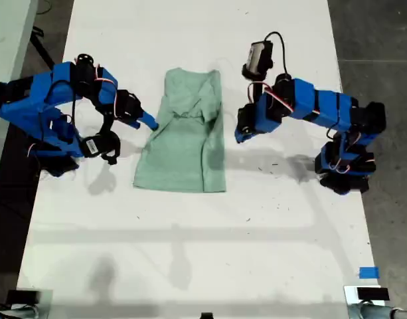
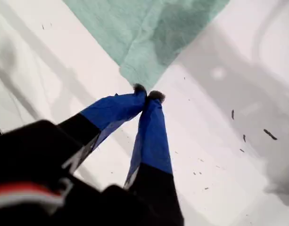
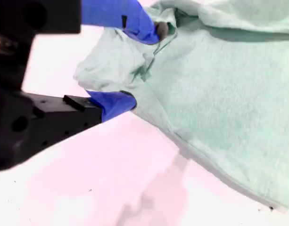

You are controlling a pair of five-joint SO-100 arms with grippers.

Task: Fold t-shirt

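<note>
T-shirt fold partway, sides in, cross fold left

Exterior view, left to right: my second pincer (image 3: 139, 66) is open, jaws astride the bunched sleeve edge. The mint t-shirt (image 1: 186, 139) lies mid-bench (image 1: 190, 252) as a narrow strip, rumpled at its far end. My first pincer (image 2: 148, 92) is closed on nothing, tips just short of a shirt corner. Judging by that: tidy, then fold crosswise. No print, label or writing readable

t-shirt (image 1: 183, 136): folded-under layers hidden in exterior view; both wrist views crop it at frame edges. Second wrist view blurred; can't tell if my second gripper (image 3: 144, 66) fingers (image 3: 113, 102) touch cloth. Tabletop (image 1: 190, 226) specks too small to identify.
</note>
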